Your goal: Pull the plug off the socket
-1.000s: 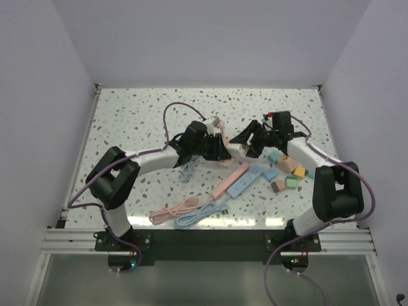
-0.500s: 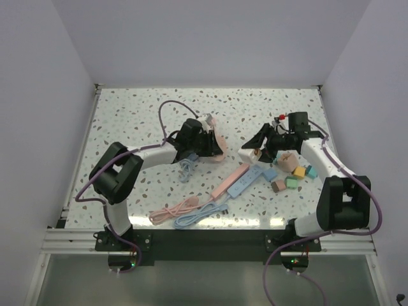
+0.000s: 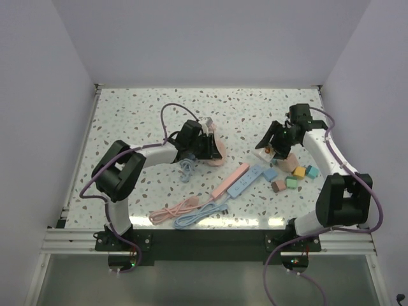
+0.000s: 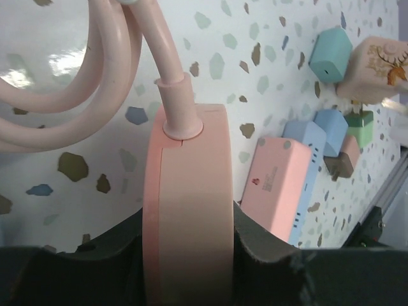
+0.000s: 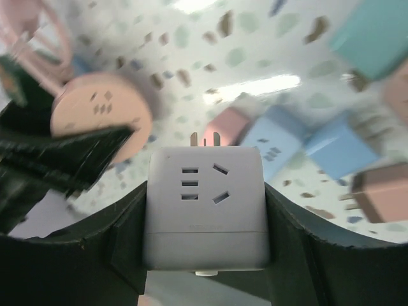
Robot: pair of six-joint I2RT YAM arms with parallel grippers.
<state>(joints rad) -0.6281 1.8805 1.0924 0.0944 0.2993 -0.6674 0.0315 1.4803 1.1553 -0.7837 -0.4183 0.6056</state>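
Left jaws are clamped on the pink socket (image 4: 188,210), a round flat body held by its two sides, with the pink cord (image 4: 131,51) leaving its far end and looping off to the left. Right jaws grip the white plug (image 5: 204,204), a cube adapter, with its prongs bare and pointing away from me. The two are well apart over the bench (image 3: 127,121), so I judge the plug is off.

Risks from here:
- The white plug hangs just above or beside the cluster of small adapters (image 3: 293,173). If I lower or let go carelessly, I'd knock or scatter them.
- The bare prongs lead the way, so any swing toward the pink socket or the bench could jab them in.
- The pink socket is round and slick-looking. A pull from the cord loop could twist it in my left jaws or slide it out.
- The cord could snag the grey-blue cable (image 3: 187,169) lying beside my left arm if I drag it.
- The right wrist view is blurry, so I can't tell how much clearance the plug has underneath.
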